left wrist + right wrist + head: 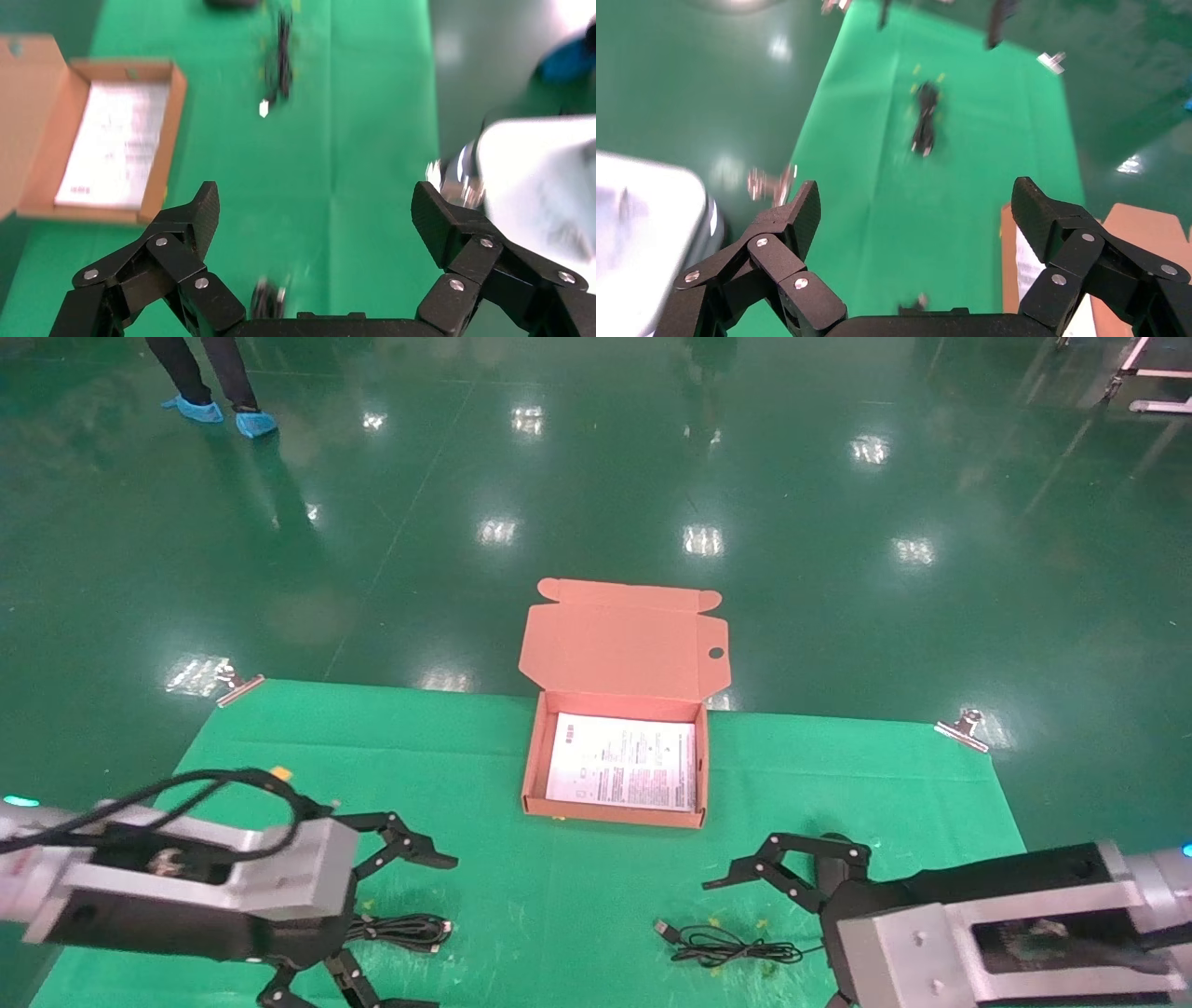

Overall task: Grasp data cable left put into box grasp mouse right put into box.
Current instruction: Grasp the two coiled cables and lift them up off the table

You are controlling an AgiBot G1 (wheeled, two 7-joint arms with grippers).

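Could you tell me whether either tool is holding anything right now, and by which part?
Nothing is held. The left tool is open above the data cable; the right tool is open too.

Salmon-orange box (622, 645), black data cable (402, 930), bright green table cloth (838, 784).

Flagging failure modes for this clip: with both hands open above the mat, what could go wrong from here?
1. The cable is thin and flat on the mat; the open left hand may snag only a few loops.
2. The mouse is hidden under the right hand in the head view; its cord could trail outside the box.
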